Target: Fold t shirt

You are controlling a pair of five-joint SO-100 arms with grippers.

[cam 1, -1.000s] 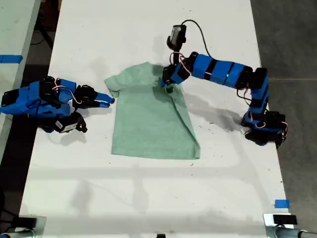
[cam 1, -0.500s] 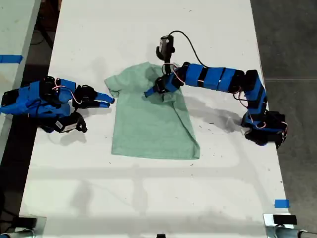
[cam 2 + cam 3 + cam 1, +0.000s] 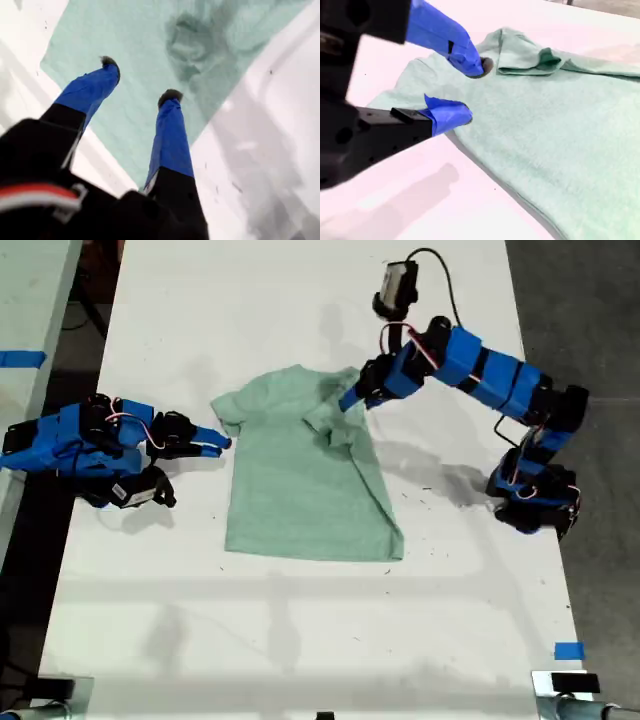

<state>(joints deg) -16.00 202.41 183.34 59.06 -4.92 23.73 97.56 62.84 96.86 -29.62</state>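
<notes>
Both open and empty: first claw [image 3: 137, 80] lifted over the t shirt's [image 3: 300, 480] bunched sleeve fold just ahead, second claw [image 3: 470, 90] low beside the opposite sleeve; best flattening that bunch on the counter [image 3: 300, 300] before folding again.

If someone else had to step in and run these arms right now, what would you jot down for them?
My first gripper: open, empty, raised over the folded-in sleeve on the exterior view's right.
My second gripper: jaws open, empty, low beside the other sleeve on the exterior view's left, not touching it as far as I can tell.
T shirt: flat on the table, mid-table. One sleeve is folded onto the body, a bit bunched.
Done: that one sleeve fold.
Left: the other sleeve, then folding the body. Probably smooth the bunched fold first.
</notes>
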